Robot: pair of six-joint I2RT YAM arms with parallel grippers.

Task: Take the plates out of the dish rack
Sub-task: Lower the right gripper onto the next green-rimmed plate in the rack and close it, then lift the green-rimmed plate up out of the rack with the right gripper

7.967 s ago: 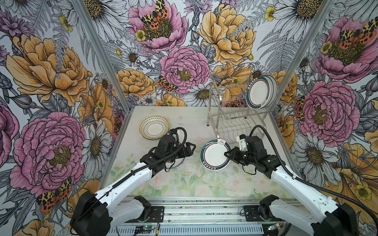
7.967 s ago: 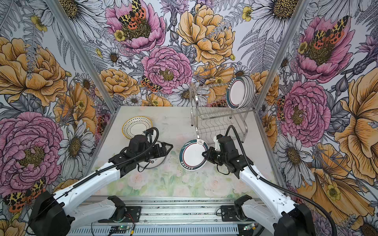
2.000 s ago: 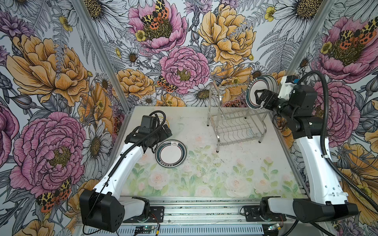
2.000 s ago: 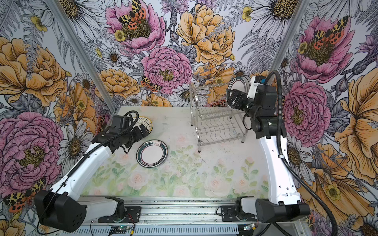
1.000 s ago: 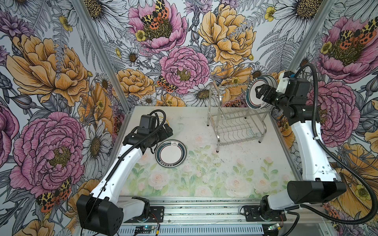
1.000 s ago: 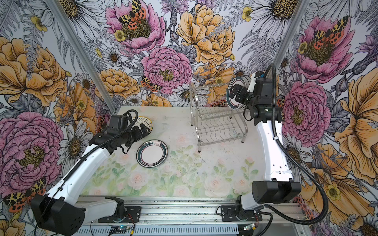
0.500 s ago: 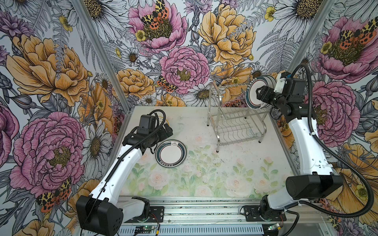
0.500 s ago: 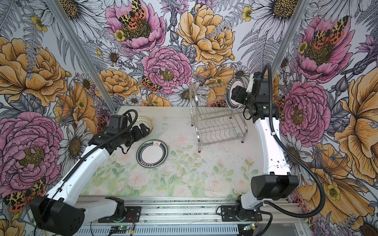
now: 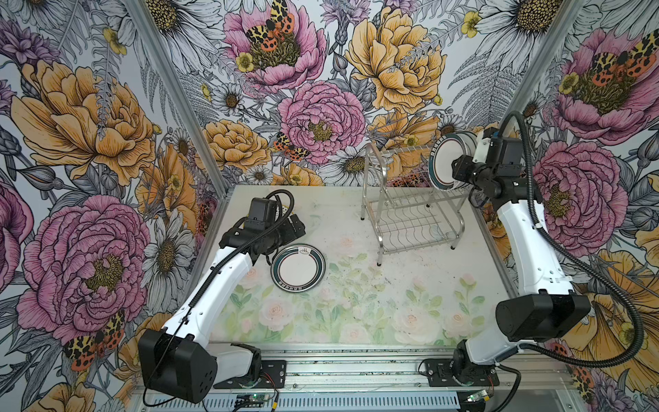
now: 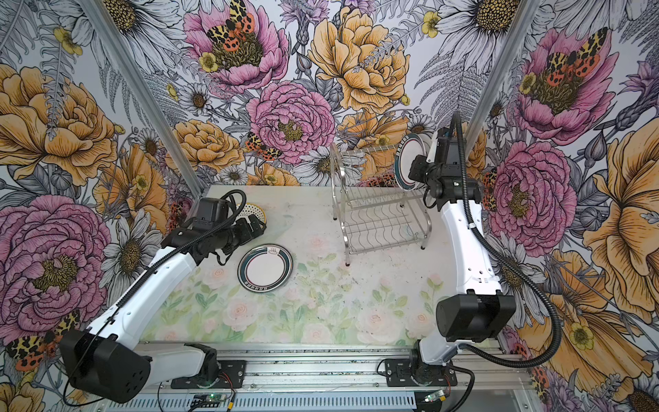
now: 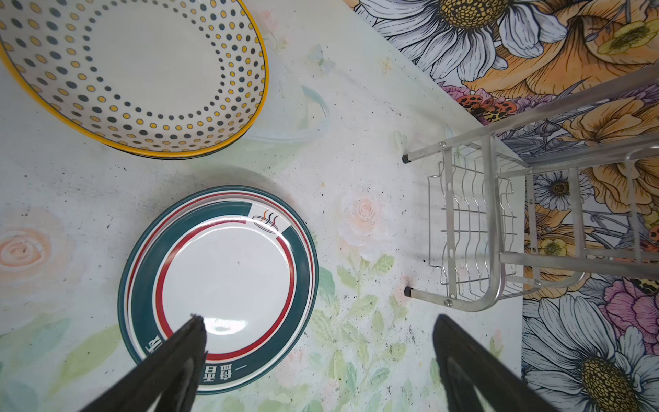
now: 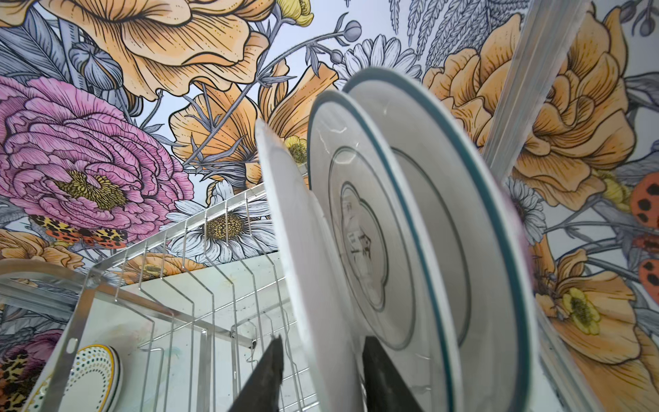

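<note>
- Top views, both: dish rack point(image 9: 410, 214) stands at the far right corner of the desk point(image 9: 392, 314), its right end close to the wall point(image 9: 588, 107). A few plates point(image 9: 444, 166) stand on edge at the right end of the upper tier, where the right arm point(image 9: 527, 242) reaches. Teal-ringed plate point(image 10: 265, 268) lies flat at mid-left, with bare desk in front.
- Left wrist: left jaws spread wide and empty, by the teal-ringed plate's rim. Dotted plate point(image 11: 132, 71) lies apart from it.
- Right wrist: right jaws straddle the lower edge of the front plate point(image 12: 296, 249), nearly closed. Cannot tell whether they pinch it.
</note>
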